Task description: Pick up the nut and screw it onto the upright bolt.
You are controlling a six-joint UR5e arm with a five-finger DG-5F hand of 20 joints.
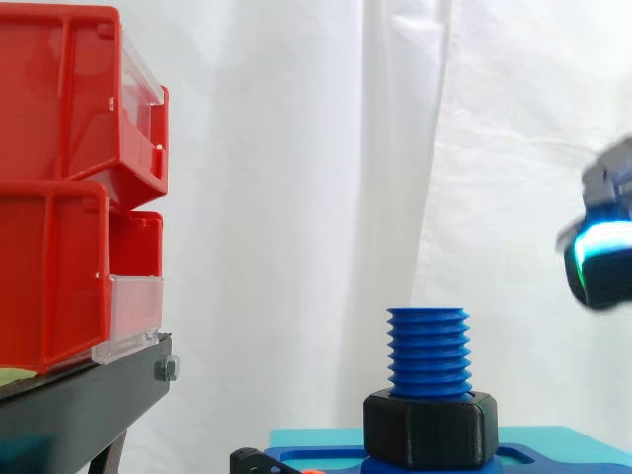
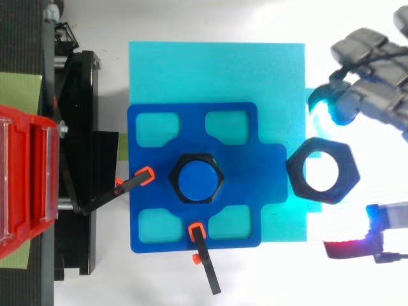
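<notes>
A black hexagonal plastic nut (image 2: 319,171) with a wide round bore lies flat across the right edge of the cyan mat (image 2: 217,70), half on the white table (image 2: 268,280), just beside the right lobe of the blue fixture plate (image 2: 191,121). A blue threaded plastic bolt (image 1: 428,351) stands upright at that plate's centre, its top threads bare. A second black hexagonal nut (image 1: 430,428) sits around its base.

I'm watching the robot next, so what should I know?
The hand is open, beside the loose nut, not holding it.
The loose nut lies flat at the right edge of the cyan mat, apart from the bolt.
The bolt stands upright in the blue fixture, another black nut around its base.
Done: nothing yet. Left: grasp loose nut, screw it onto bolt.
</notes>
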